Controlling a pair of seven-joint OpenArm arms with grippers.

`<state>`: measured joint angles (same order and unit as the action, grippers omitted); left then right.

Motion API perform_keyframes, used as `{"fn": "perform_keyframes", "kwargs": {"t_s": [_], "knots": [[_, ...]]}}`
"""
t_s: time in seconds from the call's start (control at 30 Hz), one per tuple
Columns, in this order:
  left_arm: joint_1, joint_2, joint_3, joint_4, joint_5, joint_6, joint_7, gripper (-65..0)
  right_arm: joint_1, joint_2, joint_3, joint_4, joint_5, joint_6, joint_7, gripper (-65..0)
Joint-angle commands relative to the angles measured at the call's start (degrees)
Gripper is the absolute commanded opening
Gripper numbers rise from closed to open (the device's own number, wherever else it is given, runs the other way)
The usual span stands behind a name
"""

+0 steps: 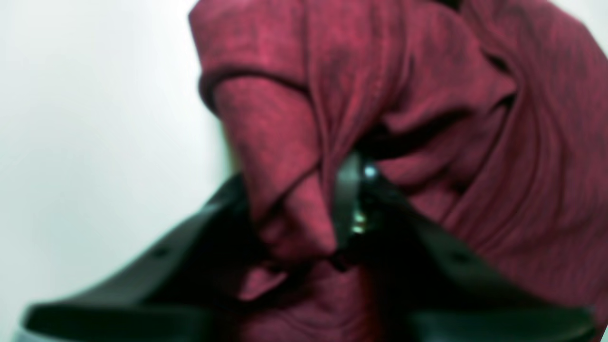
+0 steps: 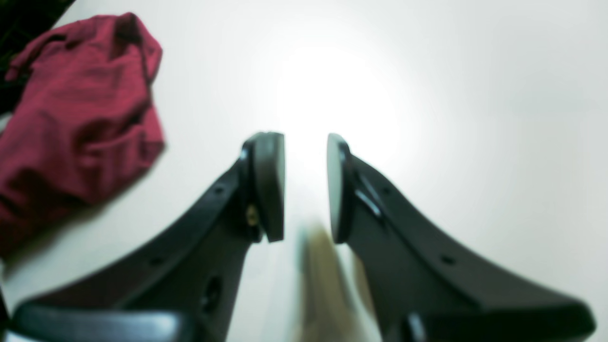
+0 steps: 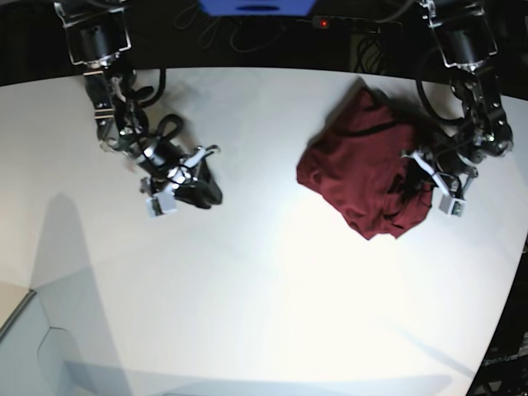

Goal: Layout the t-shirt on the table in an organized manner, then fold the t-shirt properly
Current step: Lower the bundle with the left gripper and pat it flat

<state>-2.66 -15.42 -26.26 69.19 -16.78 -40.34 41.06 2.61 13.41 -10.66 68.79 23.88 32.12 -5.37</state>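
Dark maroon t-shirt [image 3: 367,169] lying crumpled in a heap on the white table [image 3: 264,280], toward the far side, nowhere near flat. No sleeve or hem laid out; folds and ridges piled over one another.

Left gripper [image 1: 304,213] pressed into the heap, a fold of the cloth caught between the two black fingers [image 1: 349,199], fabric bulging above the tips and spilling down between the finger bases. Jaws drawn in close on that fold: clenched on the shirt, as far as the blurred left wrist view allows. More cloth bunched to the outer side of the fingers, bare table beyond the other side.

Right gripper [image 2: 306,187] well apart from the shirt, hanging over bare table. Fingers [image 2: 268,185] standing apart with a clear gap between the pads, nothing in that gap. Shirt heap off to one side of the fingers, not touching them.

Step in hand, by judgement: the very start of laying out, first grasp taken on the bundle. Nothing folded, nothing spread.

Next move likely calling for a lift or a pull to loosen the heap, then a second grasp by the free gripper on another edge, so the cloth can be drawn flat between the two.
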Motion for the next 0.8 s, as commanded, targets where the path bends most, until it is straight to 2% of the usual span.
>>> {"fn": "perform_keyframes", "kwargs": {"t_s": [0.0,0.07,0.13,0.27,0.4,0.5,0.53,0.77], "knots": [[-1.34,-0.80,1.07,-0.84,2.31,0.34,2.15,-65.0,-0.11,1.40,2.00,1.84,0.87,0.36,1.54,-51.1],[-3.89,-1.06,3.54,-2.24,2.31,0.34,2.15,-63.1,-2.13,3.07,6.57,3.43,0.87,0.36,1.63,-51.1],[-6.44,-1.85,6.44,-3.03,2.31,0.34,1.45,-65.0,-3.89,4.22,11.23,4.30,0.87,0.36,1.63,-51.0],[-12.07,-3.52,17.60,-3.74,2.31,0.34,-2.25,-64.8,-6.70,5.54,18.79,4.48,0.87,0.45,1.63,-51.0],[-18.66,-4.14,30.79,-3.83,2.31,0.34,-4.62,-64.8,-9.34,5.45,24.06,4.48,0.87,4.41,1.63,-51.0],[-22.53,-3.44,37.47,-5.32,2.23,0.34,-4.71,-64.8,-10.92,5.18,26.70,4.48,0.87,7.31,1.63,-51.1],[-24.55,-2.21,40.02,-6.55,2.23,0.34,-4.79,-64.8,-11.36,4.92,27.40,4.48,0.87,7.88,1.63,-51.1],[-29.39,3.42,47.32,-16.75,2.31,0.34,-11.56,-64.6,-13.12,3.95,30.04,5.89,0.87,7.88,1.19,-51.2]]}}
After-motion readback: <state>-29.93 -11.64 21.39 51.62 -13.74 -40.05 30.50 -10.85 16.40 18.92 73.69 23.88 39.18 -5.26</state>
